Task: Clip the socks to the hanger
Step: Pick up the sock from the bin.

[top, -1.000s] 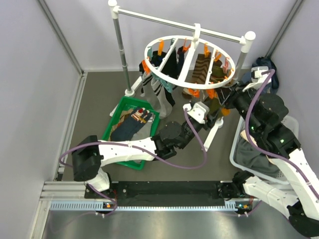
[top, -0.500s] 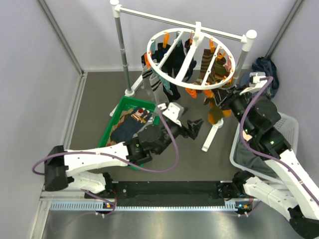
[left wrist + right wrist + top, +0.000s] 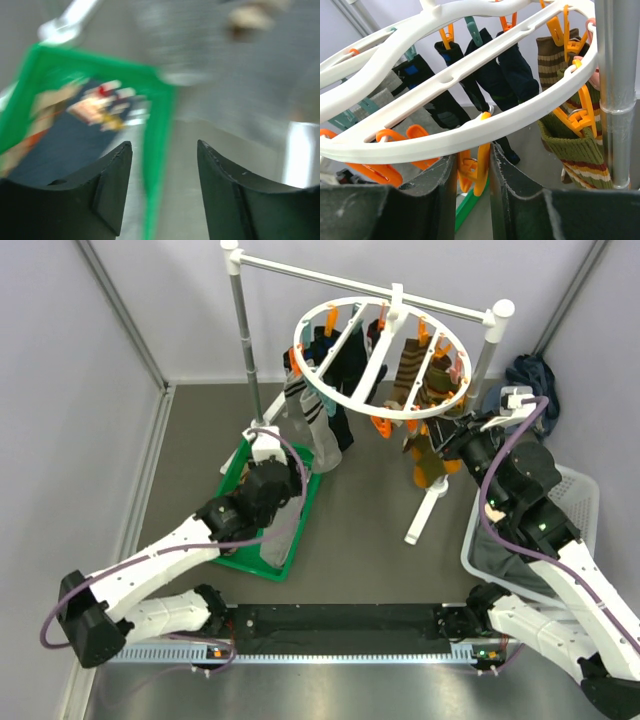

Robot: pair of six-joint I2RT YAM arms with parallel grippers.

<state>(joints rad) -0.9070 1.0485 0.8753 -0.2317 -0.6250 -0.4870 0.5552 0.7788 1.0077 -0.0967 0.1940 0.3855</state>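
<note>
Over green tray [image 3: 156, 120], left gripper [image 3: 162, 150] spread, empty; socks [image 3: 97, 107] inside look soft, light, limp, best pinched at cuff. At hanger [image 3: 470, 134], right gripper [image 3: 472, 152] squeezes orange clip [image 3: 477, 175].

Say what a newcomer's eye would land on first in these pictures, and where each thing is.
The white ring hanger hung from the rail at the back, crowded with dangling socks, dominates the scene. The right gripper pinches one orange clip under its rim. To the left and lower down, the open left gripper hovers over a green tray.
</note>
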